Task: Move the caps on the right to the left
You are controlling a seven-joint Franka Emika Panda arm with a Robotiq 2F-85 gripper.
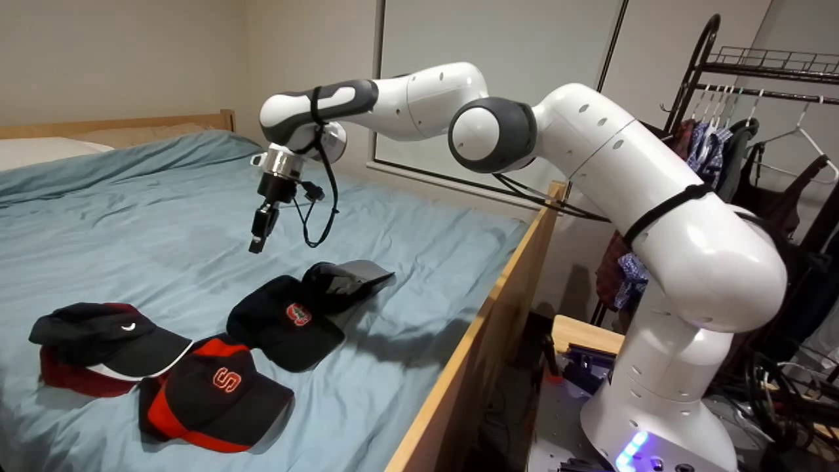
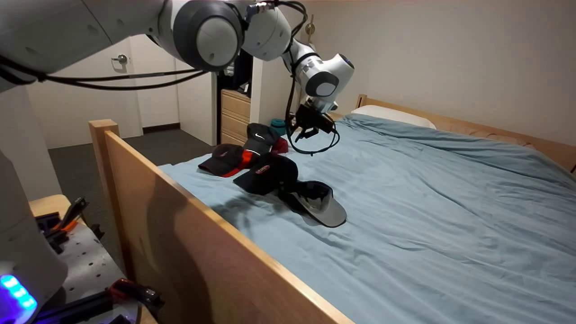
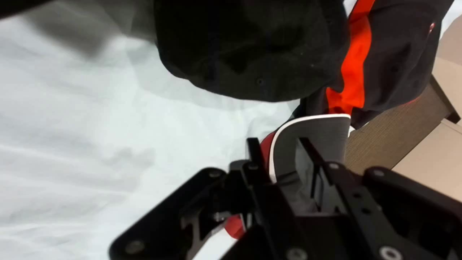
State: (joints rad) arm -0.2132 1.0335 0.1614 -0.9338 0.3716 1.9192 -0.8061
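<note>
The gripper (image 3: 278,144) hangs empty, jaws apart. I'd centre it over the emblemed black cap (image 1: 285,324), pinch the crown, and lift clear before carrying left.

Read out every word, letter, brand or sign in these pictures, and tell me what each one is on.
"S": on the front of the red-and-black cap.
White swoosh-shaped mark, no word readable: on the black cap with the white-edged brim.
Red-and-white emblem: on the plain black cap; any lettering is too small to read.
I can read nothing else.
</note>
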